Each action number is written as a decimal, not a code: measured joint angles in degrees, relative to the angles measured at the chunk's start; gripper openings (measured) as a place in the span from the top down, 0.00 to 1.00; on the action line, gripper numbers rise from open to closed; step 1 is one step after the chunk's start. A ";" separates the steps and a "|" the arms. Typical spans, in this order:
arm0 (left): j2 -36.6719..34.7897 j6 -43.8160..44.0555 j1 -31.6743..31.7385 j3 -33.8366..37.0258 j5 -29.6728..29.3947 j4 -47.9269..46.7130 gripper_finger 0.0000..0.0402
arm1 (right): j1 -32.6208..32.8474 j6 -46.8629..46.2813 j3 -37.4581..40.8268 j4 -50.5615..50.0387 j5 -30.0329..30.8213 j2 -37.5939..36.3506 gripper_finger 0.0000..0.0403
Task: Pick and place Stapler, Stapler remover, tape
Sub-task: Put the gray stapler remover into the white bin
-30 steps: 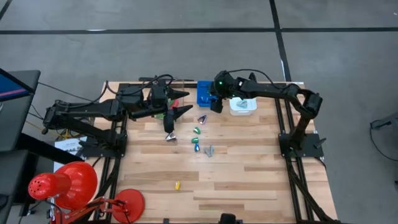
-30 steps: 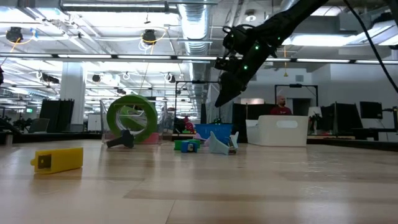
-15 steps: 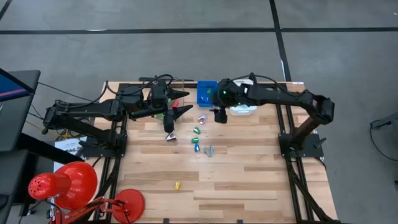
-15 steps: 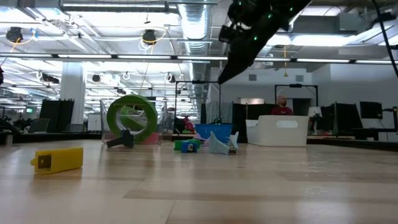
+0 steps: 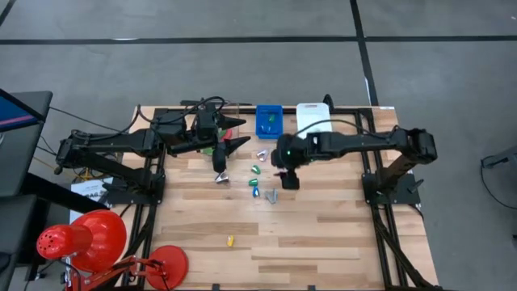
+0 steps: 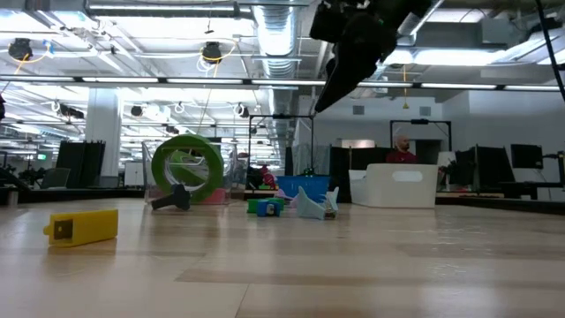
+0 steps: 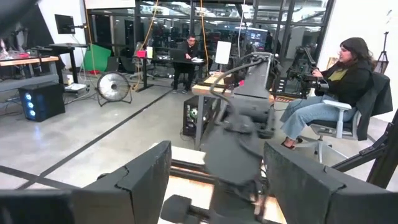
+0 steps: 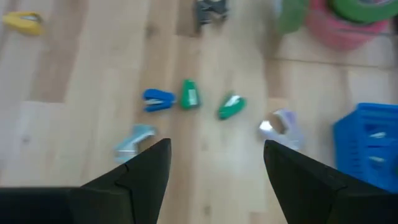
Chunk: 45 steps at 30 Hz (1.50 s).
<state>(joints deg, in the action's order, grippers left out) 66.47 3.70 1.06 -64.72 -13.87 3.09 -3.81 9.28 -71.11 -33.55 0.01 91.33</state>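
Now the right gripper (image 5: 288, 179), jaws apart and empty, is positioned above the small staplers (image 5: 254, 176); one must be singled out and descended upon.

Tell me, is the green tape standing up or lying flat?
Standing up: the green tape shows its round face in the low view.

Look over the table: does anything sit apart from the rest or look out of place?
Yes. One small yellow item lies alone near the front of the table, well away from the cluster of small blue, green and silver items mid-table. Nothing looks spilled or broken.
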 joint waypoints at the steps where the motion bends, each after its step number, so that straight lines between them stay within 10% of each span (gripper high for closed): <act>1: 0.01 0.00 -0.02 0.00 0.00 0.00 0.39 | 0.91 -1.26 0.00 -0.28 0.00 0.00 0.38; 25: 0.01 0.00 -0.02 -0.01 0.00 0.04 0.39 | 6.80 -33.09 2.23 -1.66 0.04 4.32 0.38; 45: 0.00 0.01 0.00 0.00 0.00 0.65 0.39 | 6.03 -36.35 2.32 -0.43 -0.41 14.95 0.39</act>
<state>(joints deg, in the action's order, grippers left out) 66.47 3.72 1.06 -64.72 -13.87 3.74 2.22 -27.07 -68.79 -33.97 -0.39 106.28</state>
